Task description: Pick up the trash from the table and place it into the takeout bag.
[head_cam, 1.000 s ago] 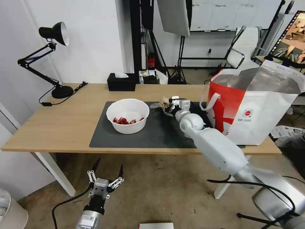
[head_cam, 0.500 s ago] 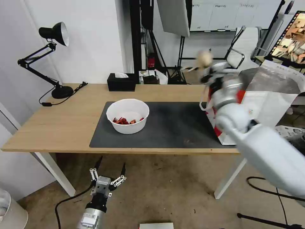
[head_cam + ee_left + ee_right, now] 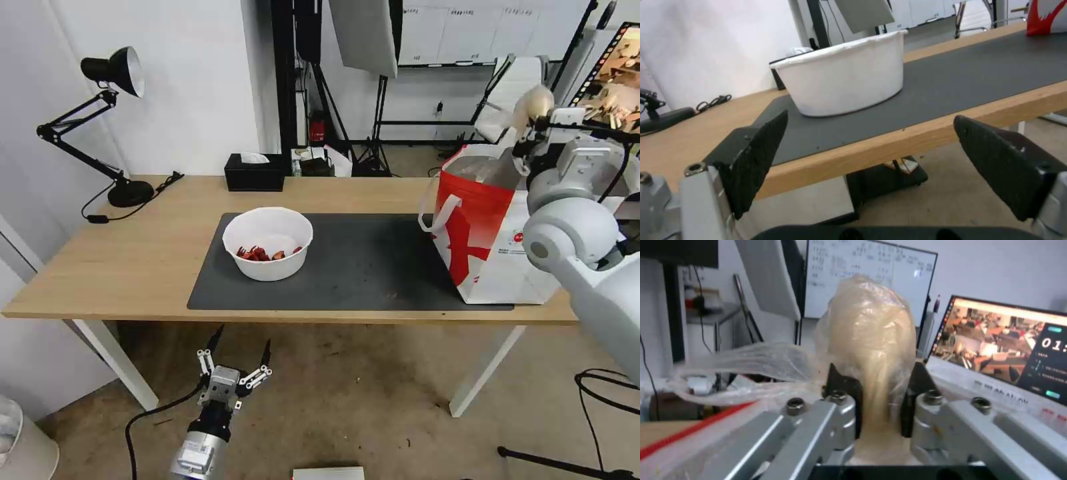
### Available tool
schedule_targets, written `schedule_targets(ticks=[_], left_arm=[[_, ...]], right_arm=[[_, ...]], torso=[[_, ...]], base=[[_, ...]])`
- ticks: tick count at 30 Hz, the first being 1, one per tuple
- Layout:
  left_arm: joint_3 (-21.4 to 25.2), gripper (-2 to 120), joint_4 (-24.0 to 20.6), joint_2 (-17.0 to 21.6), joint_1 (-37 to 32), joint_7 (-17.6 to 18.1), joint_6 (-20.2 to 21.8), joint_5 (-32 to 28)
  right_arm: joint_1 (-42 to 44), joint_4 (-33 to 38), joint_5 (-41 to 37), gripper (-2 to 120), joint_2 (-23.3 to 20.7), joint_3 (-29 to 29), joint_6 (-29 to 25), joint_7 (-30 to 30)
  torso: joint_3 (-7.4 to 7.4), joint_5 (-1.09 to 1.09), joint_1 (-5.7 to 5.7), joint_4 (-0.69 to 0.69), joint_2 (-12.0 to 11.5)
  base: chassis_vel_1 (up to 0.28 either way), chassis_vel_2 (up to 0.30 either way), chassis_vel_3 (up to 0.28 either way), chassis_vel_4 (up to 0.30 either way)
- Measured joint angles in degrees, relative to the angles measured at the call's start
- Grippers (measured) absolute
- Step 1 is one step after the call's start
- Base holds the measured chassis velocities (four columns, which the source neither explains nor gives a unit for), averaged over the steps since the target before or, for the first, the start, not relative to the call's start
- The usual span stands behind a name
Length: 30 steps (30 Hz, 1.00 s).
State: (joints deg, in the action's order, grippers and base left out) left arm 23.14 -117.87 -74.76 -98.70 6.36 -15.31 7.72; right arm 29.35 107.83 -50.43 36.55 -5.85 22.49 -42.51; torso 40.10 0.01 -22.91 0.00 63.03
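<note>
Right gripper (image 3: 880, 400) up high over the open top of the takeout bag (image 3: 497, 230), jaws clamped on the beige lump (image 3: 871, 340) wrapped in thin clear film, clear of the bag. Left gripper (image 3: 237, 357) parked low in front of the surface (image 3: 120, 253), below its edge, jaws wide with nothing between them. White bowl (image 3: 268, 241) with red scraps sits on the dark mat (image 3: 360, 267), well apart from the bag.

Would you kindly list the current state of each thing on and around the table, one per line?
Beige lump: clamped in the right gripper, raised above the bag.
Takeout bag: upright, mouth open.
White bowl: upright on the mat, red scraps inside.
Left gripper: open, empty, below the table edge.
Tissue box: tissue sticking out.
</note>
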Motion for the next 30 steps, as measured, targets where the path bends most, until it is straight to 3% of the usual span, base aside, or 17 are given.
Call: schedule_targets(ticks=[5, 22, 30], left_arm=[[0.21, 100, -0.08, 0.07, -0.21, -0.16, 0.02, -0.03], [-0.09, 100, -0.15, -0.12, -0.19, -0.69, 0.05, 0.05], [-0.07, 100, -0.63, 0.05, -0.18, -0.73, 0.07, 0.05]], right_arm=[[-0.09, 0.14, -0.79, 35, 0.23, 0.08, 2.08, -0.16], [0.2, 0.41, -1.27, 96, 0.66, 0.12, 1.61, -0.6], [2.6, 1.85, -3.22, 100, 0.22, -1.62, -0.87, 0.56]], torso=[[0.0, -0.01, 0.0, 0.0, 0.0], [0.0, -0.01, 0.0, 0.0, 0.0], [0.0, -0.01, 0.0, 0.0, 0.0]], base=[[0.0, 0.0, 0.0, 0.0], [0.0, 0.0, 0.0, 0.0], [0.0, 0.0, 0.0, 0.0]])
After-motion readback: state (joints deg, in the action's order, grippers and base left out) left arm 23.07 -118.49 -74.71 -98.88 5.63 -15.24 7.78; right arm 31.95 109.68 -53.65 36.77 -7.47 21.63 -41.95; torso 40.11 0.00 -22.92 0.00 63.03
